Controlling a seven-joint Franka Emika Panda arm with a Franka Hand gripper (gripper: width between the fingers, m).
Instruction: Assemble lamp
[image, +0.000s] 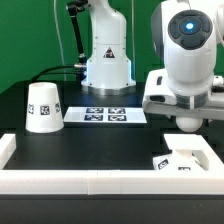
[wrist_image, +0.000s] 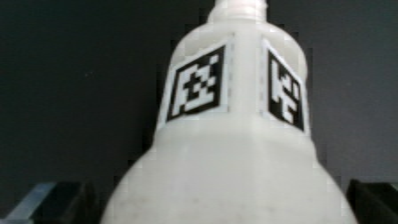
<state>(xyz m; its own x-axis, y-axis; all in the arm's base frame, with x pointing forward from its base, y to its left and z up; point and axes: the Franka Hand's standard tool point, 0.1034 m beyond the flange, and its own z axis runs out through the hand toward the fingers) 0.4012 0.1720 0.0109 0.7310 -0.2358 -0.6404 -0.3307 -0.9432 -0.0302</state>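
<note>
- Bearing square black-and-white tags and no readable words, the tapered white shade (image: 44, 107) stands upright on the black table (image: 110, 140) at the exterior view's left, near the marker board (image: 105, 115).
- At that view's right, the gripper (image: 186, 118) clasps the rounded white bulb (image: 186, 123) just above the flat base (image: 188, 158).
- Wrist view: the bulb (wrist_image: 222, 130) shows two tags on its neck; dark fingers (wrist_image: 45, 200) flank its wide body.
</note>
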